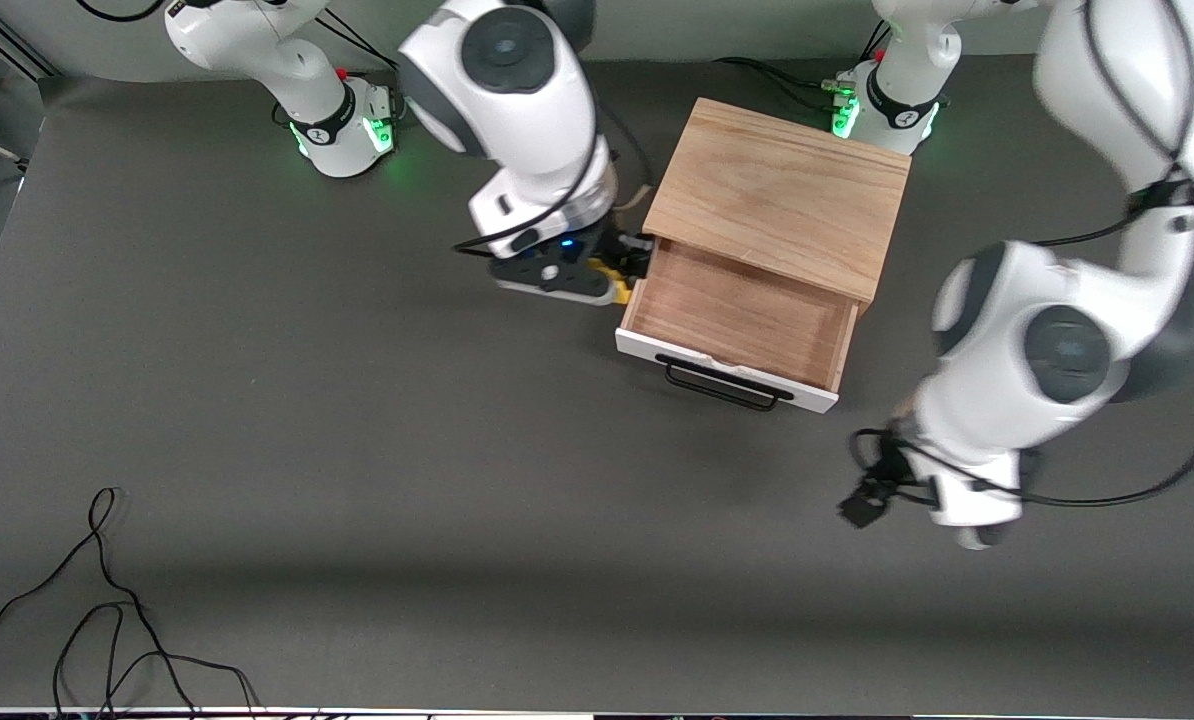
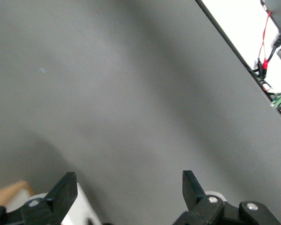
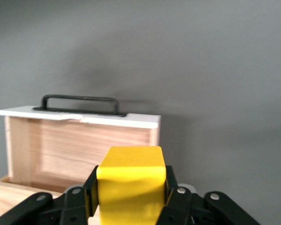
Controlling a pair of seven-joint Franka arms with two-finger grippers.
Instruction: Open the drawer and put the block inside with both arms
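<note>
The wooden cabinet [image 1: 782, 195] stands near the robots' bases. Its drawer [image 1: 737, 315] is pulled open toward the front camera, with its white front panel and black bar handle [image 1: 722, 385]. My right gripper [image 1: 625, 272] is shut on the yellow block [image 1: 612, 282] and holds it at the drawer's side wall toward the right arm's end. In the right wrist view the block [image 3: 131, 185] sits between the fingers, with the open drawer [image 3: 84, 150] and its handle [image 3: 79, 101] beyond it. My left gripper [image 1: 869, 502] is open and empty over the bare table, nearer the front camera than the drawer; it also shows in the left wrist view [image 2: 127, 180].
Loose black cables [image 1: 107, 600] lie on the grey table near the front camera at the right arm's end. The two arm bases [image 1: 342, 125] [image 1: 882, 105] stand along the table's edge by the cabinet. The table edge [image 2: 234, 47] shows in the left wrist view.
</note>
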